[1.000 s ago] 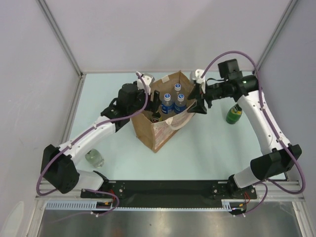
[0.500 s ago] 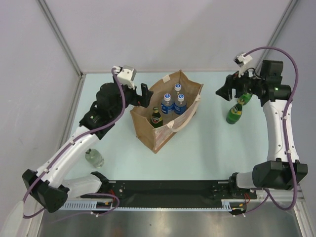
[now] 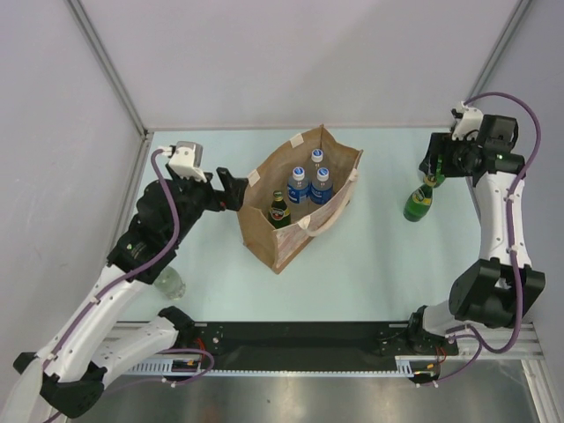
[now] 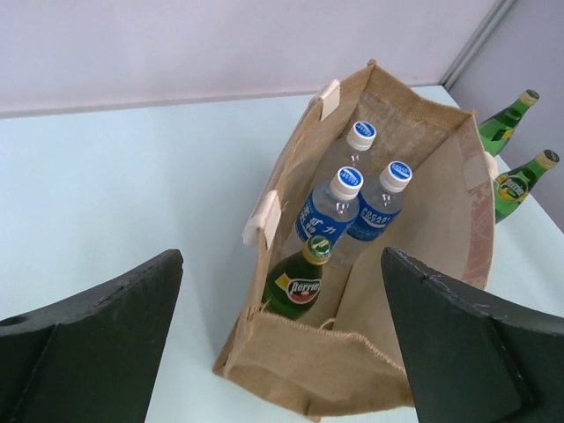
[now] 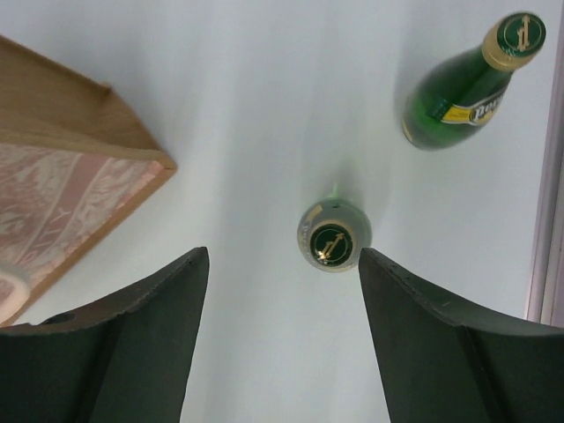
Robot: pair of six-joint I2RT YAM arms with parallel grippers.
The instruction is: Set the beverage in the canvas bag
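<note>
The tan canvas bag (image 3: pixel 284 236) stands open at mid-table. Inside it are a green Perrier bottle (image 4: pixel 295 286) and three blue-capped water bottles (image 4: pixel 330 216). My left gripper (image 3: pixel 231 188) hovers just left of the bag, open and empty; in the left wrist view the left gripper (image 4: pixel 282 260) looks down into the bag (image 4: pixel 441 176). Two green beverage bottles stand at the right, and one green bottle (image 3: pixel 418 203) is plain in the top view. My right gripper (image 3: pixel 434 167) hangs open above them. One bottle top (image 5: pixel 333 236) lies below the right gripper (image 5: pixel 282 264), near its right finger, and the other bottle (image 5: pixel 467 84) stands further off.
A clear bottle (image 3: pixel 169 284) stands near the left arm's base. The bag's corner (image 5: pixel 70 176) shows at the left of the right wrist view. Grey walls close in the table on three sides, with a metal frame rail (image 5: pixel 542 220) just beyond the green bottles.
The left gripper drew back leftward from the bag, leaving the Perrier bottle inside. The right gripper let go of the bag's edge and swung right, over the two green bottles.
</note>
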